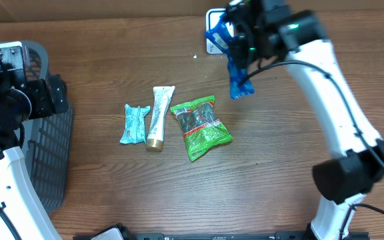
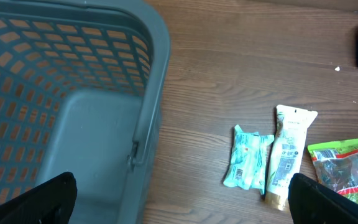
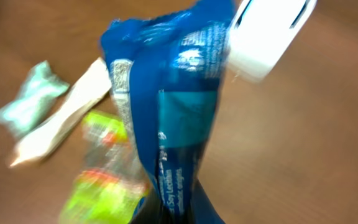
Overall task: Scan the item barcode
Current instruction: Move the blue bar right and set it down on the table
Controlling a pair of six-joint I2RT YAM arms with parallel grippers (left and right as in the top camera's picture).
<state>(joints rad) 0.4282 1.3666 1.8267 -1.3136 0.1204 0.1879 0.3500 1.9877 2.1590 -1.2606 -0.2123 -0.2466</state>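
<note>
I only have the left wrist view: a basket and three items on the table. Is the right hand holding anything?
Observer: Yes. The right hand is shut on a blue packet, lifted off the table at its far side.
Operator: What's the white and blue shape in my top right corner?
Observer: A white device on the table. In the right wrist view the blue packet hangs just in front of it.
</note>
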